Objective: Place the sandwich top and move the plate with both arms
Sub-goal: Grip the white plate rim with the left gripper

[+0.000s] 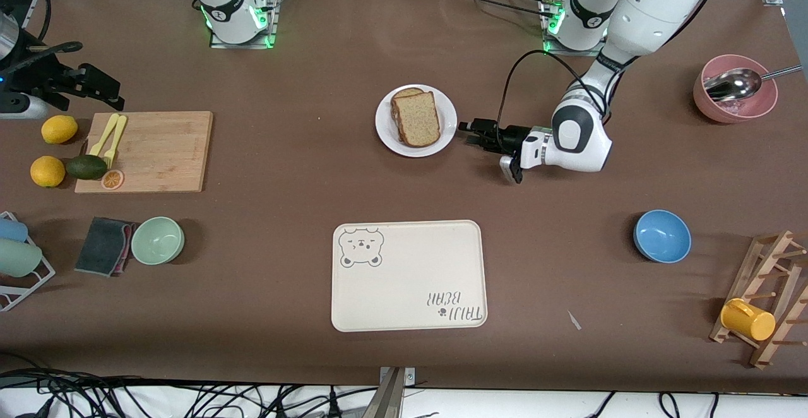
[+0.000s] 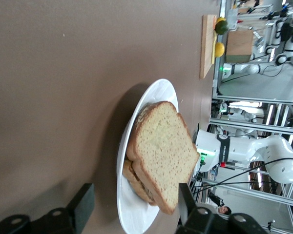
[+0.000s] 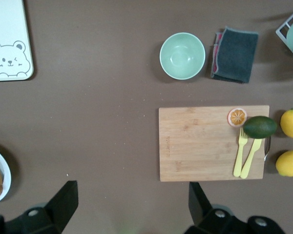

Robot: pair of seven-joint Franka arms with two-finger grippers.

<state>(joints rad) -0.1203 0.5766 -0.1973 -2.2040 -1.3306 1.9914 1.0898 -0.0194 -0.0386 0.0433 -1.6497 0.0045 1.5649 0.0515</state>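
Bread first: on my screen the sandwich top [image 1: 418,118] lies on the lower slice, a little askew, so the lower slice's crust peeks out at the edge toward the arm bases. Both sit on the plate [image 1: 447,129], which I take as my landmark; it rests on the brown worktop [image 1: 303,172].

I have the left hand [image 1: 468,132] low, just beside the plate's rim on the side toward the left arm's end. Its wrist view shows the two fingers [image 2: 82,207] spread apart with the plate's edge lying between them, and neither pad touches the rim, as far as I can tell. It holds nothing.

The right hand [image 1: 95,86] hangs in the air over the board [image 1: 151,150], well away from the plate toward the right arm's end. From its own camera I see both fingers [image 3: 63,202] set wide with only bare worktop between them, and nothing gripped.

From the plate, the bear tray [image 1: 409,275] lies nearer to the front camera, apart from it. The blue bowl [image 1: 661,235] is also nearer to the camera than the plate, toward the left arm's end. The pink bowl [image 1: 719,105] with a metal spoon [image 1: 735,83] stands toward that same end, about level with the plate. The green bowl [image 1: 157,240] sits toward the right arm's end.
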